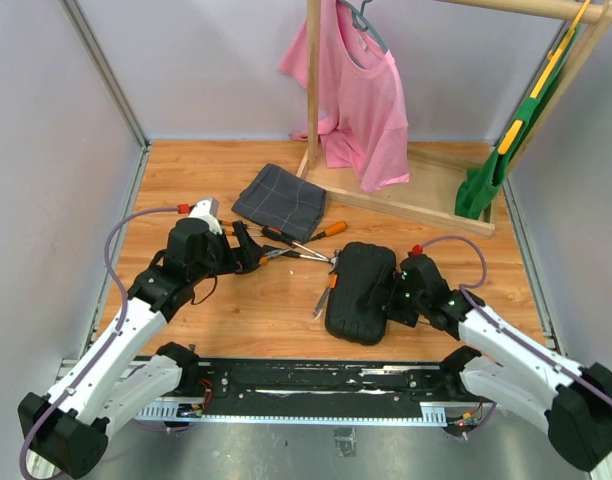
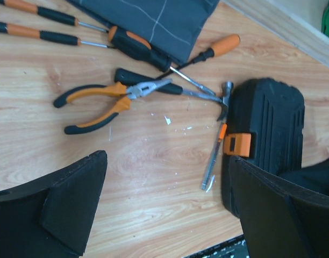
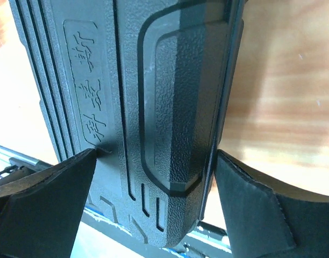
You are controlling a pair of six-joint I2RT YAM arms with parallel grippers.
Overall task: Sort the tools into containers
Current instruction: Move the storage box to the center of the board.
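The black tool case (image 1: 358,290) lies closed on the wooden table, its orange clasp (image 2: 237,144) facing left. My right gripper (image 1: 394,298) is at its right side, fingers closed on the textured shell (image 3: 154,80), one pad (image 3: 245,204) against the case's edge. Orange-and-black pliers (image 2: 100,102), a steel-headed hammer (image 2: 226,102) and several screwdrivers (image 2: 223,45) lie scattered left of the case. A slim screwdriver (image 2: 213,161) rests right beside the clasp. My left gripper (image 2: 167,158) hovers open over bare wood near the pliers (image 1: 276,254).
A dark grey checked cloth (image 1: 279,200) lies behind the tools, partly over one screwdriver. A wooden rack (image 1: 406,195) with a pink shirt (image 1: 361,100) and a green item (image 1: 486,180) stands at the back right. A black rail (image 1: 316,380) runs along the near edge.
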